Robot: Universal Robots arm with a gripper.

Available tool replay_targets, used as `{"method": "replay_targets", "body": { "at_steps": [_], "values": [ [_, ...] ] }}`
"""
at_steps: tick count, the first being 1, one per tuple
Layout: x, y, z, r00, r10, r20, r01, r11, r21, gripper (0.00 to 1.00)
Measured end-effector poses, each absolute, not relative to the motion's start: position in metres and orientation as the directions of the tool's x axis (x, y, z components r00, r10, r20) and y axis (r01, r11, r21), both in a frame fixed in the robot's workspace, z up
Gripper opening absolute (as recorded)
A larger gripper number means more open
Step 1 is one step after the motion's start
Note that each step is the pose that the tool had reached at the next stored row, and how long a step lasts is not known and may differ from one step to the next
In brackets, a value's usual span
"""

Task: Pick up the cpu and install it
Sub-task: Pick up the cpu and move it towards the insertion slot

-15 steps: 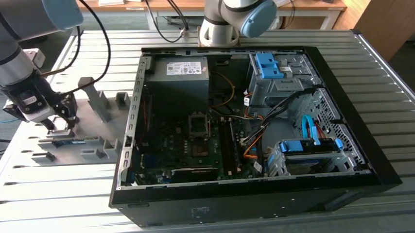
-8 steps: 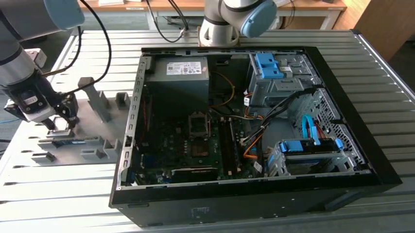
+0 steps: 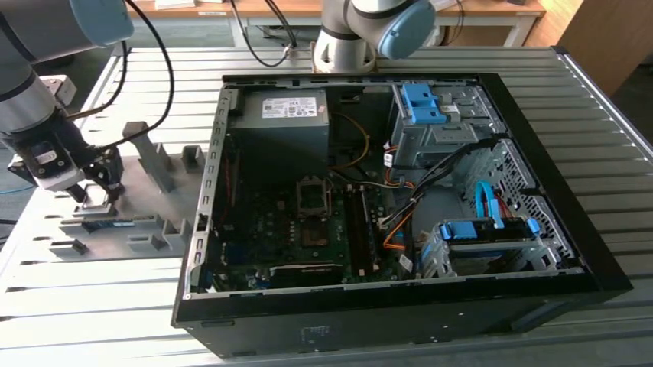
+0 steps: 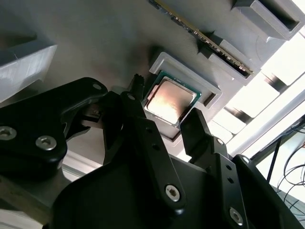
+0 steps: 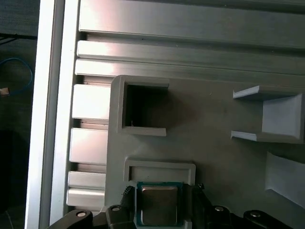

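- The cpu (image 4: pixel 169 100) (image 5: pixel 158 205) is a small, thin, square chip with a smooth silver-grey metal face and a thin green edge.
- It lies flat at a pale grey plastic tray (image 4: pixel 190 74) (image 5: pixel 159 168), square with a raised rim.
- The black metal claw (image 3: pixel 97 191) (image 4: pixel 165 106) (image 5: pixel 162 200) is part open around the cpu, with one finger beside each of two opposite edges in both wrist views.
- The tray is part of a flat, matte grey plastic plate (image 3: pixel 143 222) (image 5: pixel 214 143) with boxy holders sticking up.
- A long, thin dark memory stick (image 4: pixel 209 40) stands on edge in a slot near the tray.
- The plate rests on a ribbed, shiny silver metal worktop (image 3: pixel 122 306).
- A big black open computer case (image 3: pixel 551 252) lies beside the plate, on the exterior view's right, well apart from the claw.
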State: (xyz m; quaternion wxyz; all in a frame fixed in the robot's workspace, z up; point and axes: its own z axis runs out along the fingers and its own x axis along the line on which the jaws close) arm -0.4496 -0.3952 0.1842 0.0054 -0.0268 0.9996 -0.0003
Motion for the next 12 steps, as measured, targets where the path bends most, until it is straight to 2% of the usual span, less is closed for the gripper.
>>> {"method": "replay_targets", "body": {
  "at_steps": [12],
  "values": [
    [-0.4523,-0.3951,0.1827,-0.998,-0.055,-0.011,-0.055,0.998,-0.003,0.59]
  ]
}}
